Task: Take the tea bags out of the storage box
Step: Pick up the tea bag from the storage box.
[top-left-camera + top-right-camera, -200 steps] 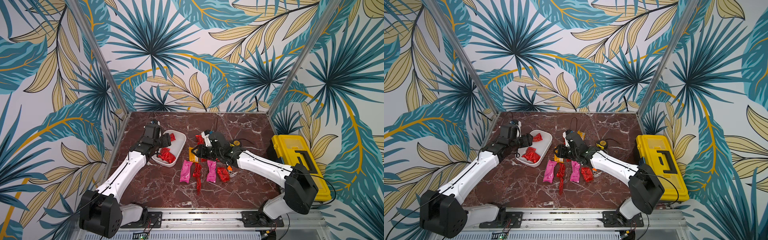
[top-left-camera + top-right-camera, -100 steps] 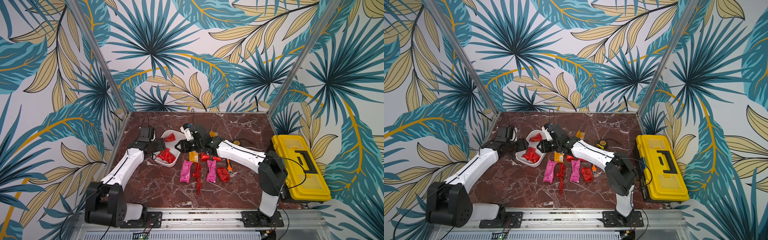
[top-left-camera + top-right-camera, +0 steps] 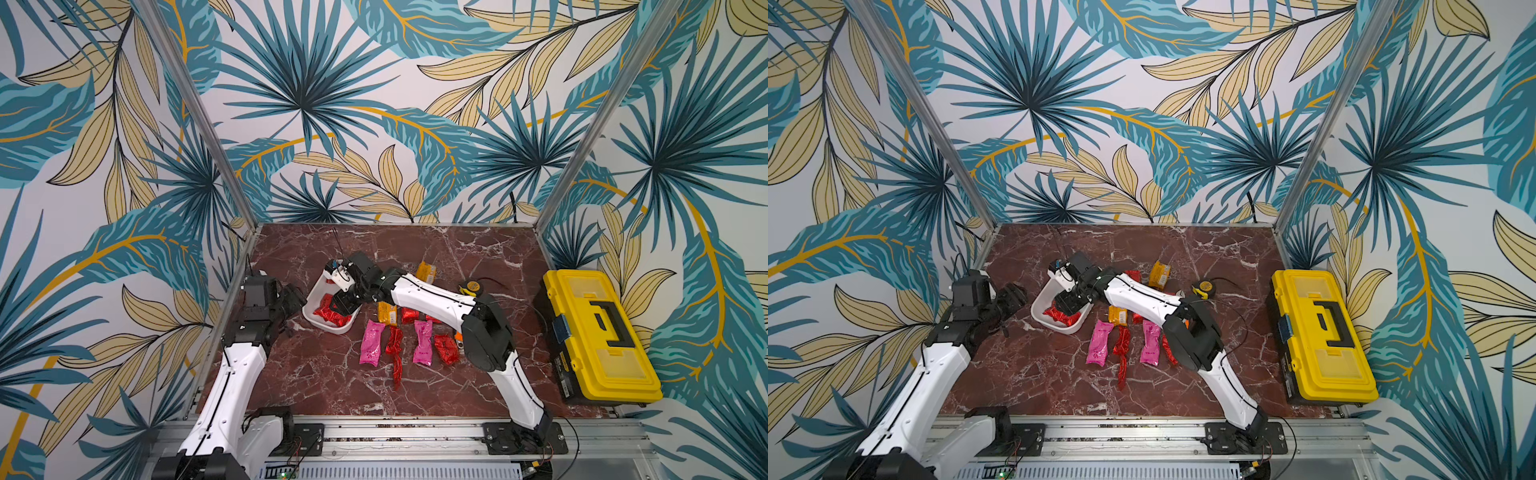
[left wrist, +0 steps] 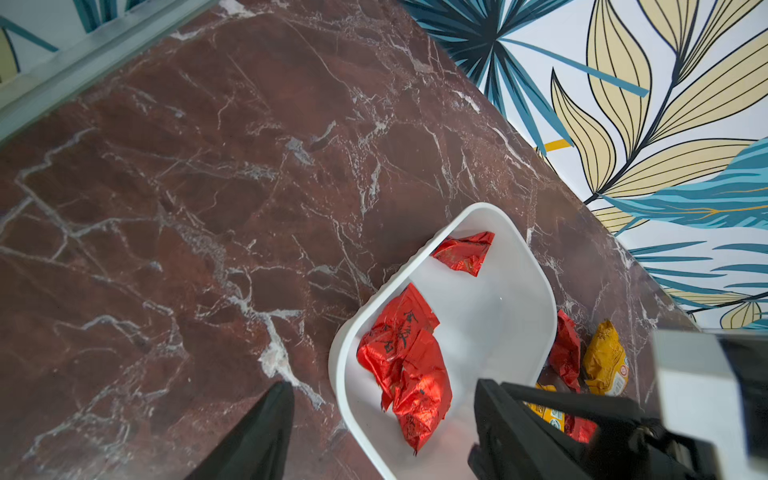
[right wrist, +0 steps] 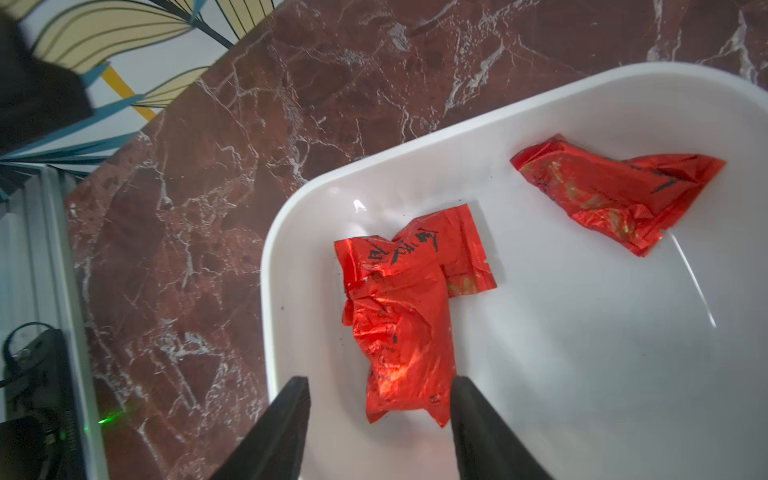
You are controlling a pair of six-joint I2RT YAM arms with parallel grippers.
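The white storage box (image 3: 334,330) (image 5: 291,232) stands left of centre on the marble. It holds three crinkled red tea bags: two overlapping (image 5: 407,316) (image 4: 403,361) and a single one (image 5: 615,195) (image 4: 465,251). My right gripper (image 3: 343,305) (image 5: 384,428) hangs open above the box, the end of the nearest red bag lying below its fingertips. My left gripper (image 3: 294,297) (image 4: 382,432) is open by the box's left wall, holding nothing. Pink (image 3: 371,343), red (image 3: 394,353) and orange (image 3: 386,312) tea bags lie in rows on the table right of the box.
A big yellow toolbox (image 3: 598,336) stands at the right edge. A tape measure (image 3: 471,286) and another orange sachet (image 3: 426,272) lie behind my right arm. An orange-tipped tool (image 3: 457,337) peeks out under that arm. Metal posts and walls ring the table.
My right arm swung left from the laid-out sachets to over the box, and its jaws widened. My left gripper drew back a little from the box toward the left.
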